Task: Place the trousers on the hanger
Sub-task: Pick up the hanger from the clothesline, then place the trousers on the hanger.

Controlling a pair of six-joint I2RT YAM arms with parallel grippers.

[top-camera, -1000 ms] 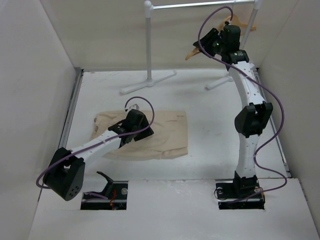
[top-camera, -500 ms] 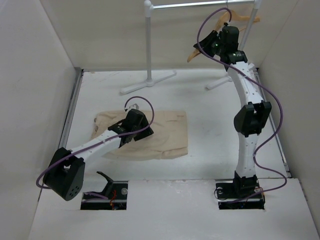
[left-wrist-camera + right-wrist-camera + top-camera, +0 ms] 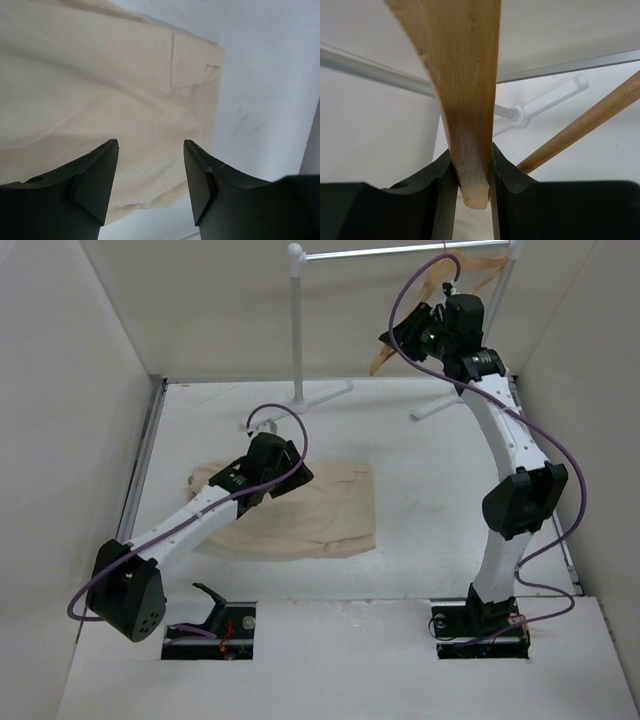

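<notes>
Your left arm (image 3: 190, 520) reaches forward and low over the table from its base, and the left gripper (image 3: 150, 145) points down with its two jaws standing apart and nothing between them. Your right arm (image 3: 505, 440) stands tall, stretched up toward the far side, with the wrist bent to the left at the top. The right gripper (image 3: 470, 167) there is closed tight on the wooden end of the hanger (image 3: 465, 75).

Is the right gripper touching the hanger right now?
Touching. The right wrist view shows the hanger clamped between the jaws of the right gripper, with no gap either side.
</notes>
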